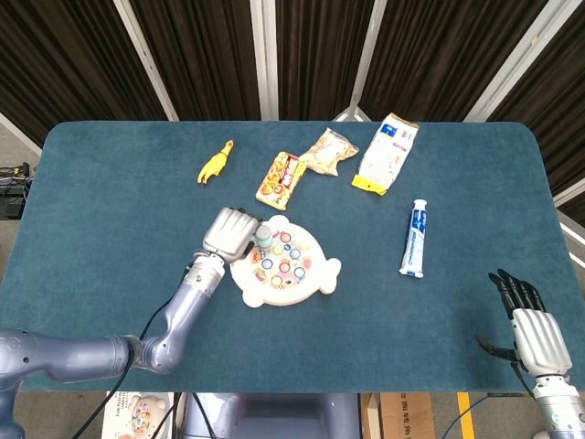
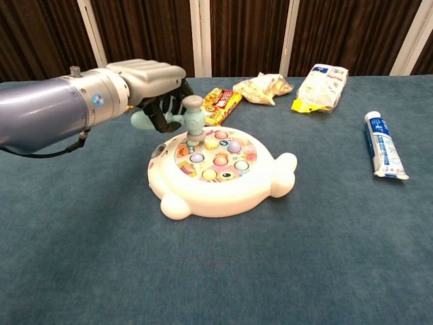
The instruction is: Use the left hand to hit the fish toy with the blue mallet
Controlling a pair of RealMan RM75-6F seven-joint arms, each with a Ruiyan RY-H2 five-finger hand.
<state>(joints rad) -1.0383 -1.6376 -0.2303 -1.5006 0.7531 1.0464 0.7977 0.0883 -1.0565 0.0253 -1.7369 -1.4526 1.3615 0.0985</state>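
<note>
The white fish toy point(image 1: 285, 270) point(image 2: 220, 177) lies on the blue table, its top set with coloured round pegs. My left hand point(image 1: 229, 234) point(image 2: 150, 84) grips the pale blue mallet point(image 2: 183, 120) by its handle at the toy's left edge. The mallet's head point(image 1: 263, 240) stands upright with its lower face on a peg at the toy's upper left. My right hand point(image 1: 537, 334) hovers at the table's near right corner, fingers apart and holding nothing; the chest view does not show it.
A yellow rubber chicken point(image 1: 215, 164) lies far left. A snack box point(image 1: 281, 178) point(image 2: 220, 103), a crumpled bag point(image 1: 329, 151) point(image 2: 264, 87) and a white-and-yellow packet point(image 1: 388, 152) point(image 2: 321, 87) line the far side. A toothpaste tube point(image 1: 417, 238) point(image 2: 383, 153) lies right of the toy.
</note>
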